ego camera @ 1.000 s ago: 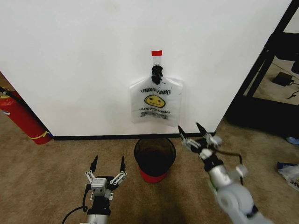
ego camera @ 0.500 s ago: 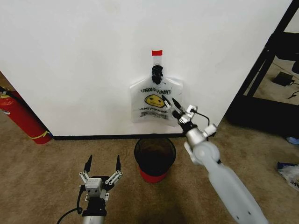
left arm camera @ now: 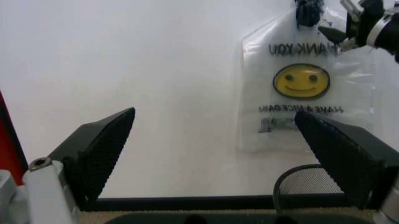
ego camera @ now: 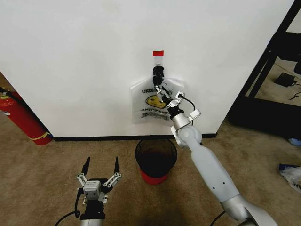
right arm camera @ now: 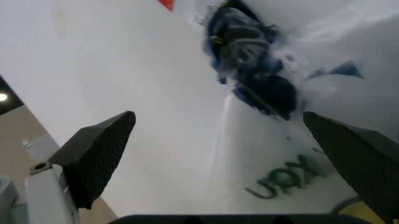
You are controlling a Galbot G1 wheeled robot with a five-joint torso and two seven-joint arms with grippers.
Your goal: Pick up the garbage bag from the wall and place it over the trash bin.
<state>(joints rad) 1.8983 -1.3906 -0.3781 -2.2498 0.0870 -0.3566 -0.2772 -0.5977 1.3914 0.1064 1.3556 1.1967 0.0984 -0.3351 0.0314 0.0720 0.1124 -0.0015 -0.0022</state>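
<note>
Now, from the head, the right gripper (ego camera: 163,92) has risen from beside the trash bin (ego camera: 155,157) to the garbage bag (ego camera: 156,101) on the wall (ego camera: 84,61), fingers spread, just under the hook (ego camera: 157,73); the left gripper (ego camera: 99,167) waits low, open

Its wrist camera shows the bag's bunched neck (right arm camera: 249,56) between the open fingers, so a grasp looks close

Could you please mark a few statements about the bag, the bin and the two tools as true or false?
1. The garbage bag hangs on the wall. True.
2. The right tool is open at the bag's top. True.
3. The bag already covers the trash bin. False: the bin stands bare below it.
4. The left tool is shut on the bin. False: it is open, low, left of the bin.
</note>
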